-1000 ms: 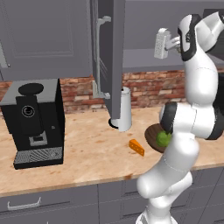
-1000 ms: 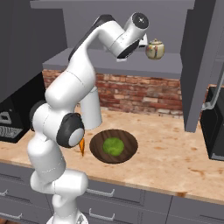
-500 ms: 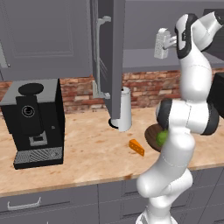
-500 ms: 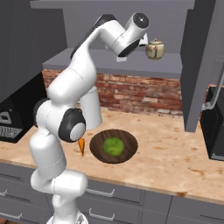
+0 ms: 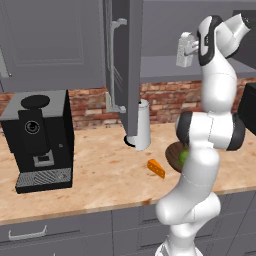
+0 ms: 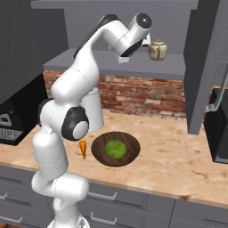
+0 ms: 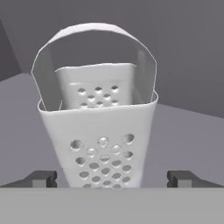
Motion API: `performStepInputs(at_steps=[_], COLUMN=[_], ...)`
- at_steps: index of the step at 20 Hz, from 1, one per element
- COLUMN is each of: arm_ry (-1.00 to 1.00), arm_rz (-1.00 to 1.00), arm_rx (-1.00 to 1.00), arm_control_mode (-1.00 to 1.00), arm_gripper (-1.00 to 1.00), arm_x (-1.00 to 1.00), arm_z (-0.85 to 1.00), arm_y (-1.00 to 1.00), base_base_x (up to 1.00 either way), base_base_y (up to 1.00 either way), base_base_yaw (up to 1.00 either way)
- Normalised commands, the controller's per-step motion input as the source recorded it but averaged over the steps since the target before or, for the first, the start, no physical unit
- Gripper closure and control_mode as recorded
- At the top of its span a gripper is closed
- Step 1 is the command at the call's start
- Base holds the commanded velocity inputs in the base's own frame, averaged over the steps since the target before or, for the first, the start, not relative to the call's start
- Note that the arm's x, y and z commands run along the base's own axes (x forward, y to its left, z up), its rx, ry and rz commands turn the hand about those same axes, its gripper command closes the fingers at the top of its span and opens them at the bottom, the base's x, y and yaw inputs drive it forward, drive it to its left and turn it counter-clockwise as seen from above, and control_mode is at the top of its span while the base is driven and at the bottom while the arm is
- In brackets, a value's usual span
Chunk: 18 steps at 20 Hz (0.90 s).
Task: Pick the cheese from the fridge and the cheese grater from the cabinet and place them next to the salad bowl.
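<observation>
- The gripper (image 7: 112,179) stands spread wide, a dark fingertip (image 7: 41,178) low on each side of the hand view, with the grater (image 7: 98,131) between them; neither tip visibly touches it, so nothing is pinched.
- In that view the grater sits close ahead of the gripper, its long axis running from the tips toward the top of the picture, the handle loop arching over the far end and the punched holes facing the camera.
- In the left base view the grater (image 5: 184,49) stands upright on the cabinet shelf (image 5: 165,67), its narrower end up, right at the raised hand, which reaches it from the side.
- The right base view shows what the others do not: a teapot (image 6: 157,50) on the same shelf just beside the hand, where the hand hides the grater.
- Well below the gripper, on the counter (image 5: 100,175), lies the cheese (image 5: 156,168), its thin end pointing toward the counter's front edge, the bowl (image 6: 116,148) just beside it.
- The right base view shows the whole bowl with its green lump, while in the left base view the arm covers most of it.
- A white cylinder (image 5: 142,125) stands behind the cheese below the open cabinet door (image 5: 126,65).
- Far off to the side sits a black coffee machine (image 5: 37,137).
</observation>
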Motion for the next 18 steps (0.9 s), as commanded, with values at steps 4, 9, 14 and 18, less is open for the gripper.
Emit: performStepInputs(at_steps=[4,9,14,18], arm_ry=[0.0,0.0,0.0,0.0], arm_rz=[0.0,0.0,0.0,0.0], arm_rx=[0.0,0.0,0.0,0.0], arm_control_mode=[-1.0,-1.0,-1.0,-1.0], arm_gripper=[-1.0,-1.0,-1.0,-1.0], arm_x=[0.16,0.14,0.12,0.1], arm_z=[-0.02,-0.01,0.0,0.0], arm_y=[-0.02,-0.01,0.0,0.0], base_base_x=[0.0,0.0,0.0,0.0], base_base_y=[0.0,0.0,0.0,0.0], base_base_yaw=[0.0,0.0,0.0,0.0])
